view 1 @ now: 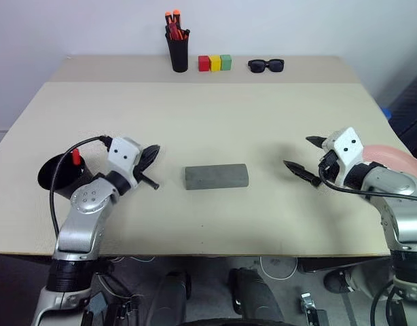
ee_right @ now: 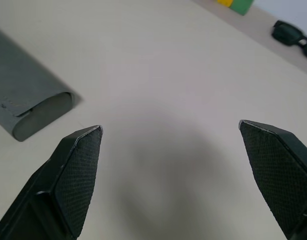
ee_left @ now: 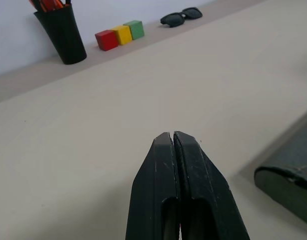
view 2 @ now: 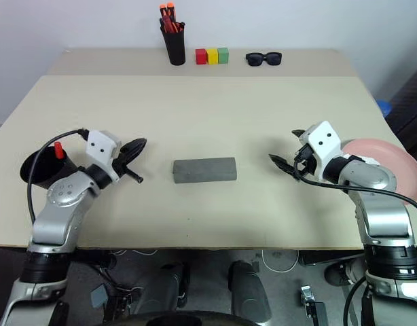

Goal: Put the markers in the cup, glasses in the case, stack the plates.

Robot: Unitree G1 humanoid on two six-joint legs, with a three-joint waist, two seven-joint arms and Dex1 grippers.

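While left gripper [view 1: 151, 157] pinches, right gripper [view 1: 307, 153] gapes.

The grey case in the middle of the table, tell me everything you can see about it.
The case is an oblong, dark grey hard shell with rounded ends and a matte, slightly textured surface. It is closed, with the seam between lid and base visible along its side in the left wrist view. It lies flat on the beige table, long side across, roughly midway between the two grippers. Nothing touches it: the left gripper sits shut to its left, the right gripper stands open well to its right.
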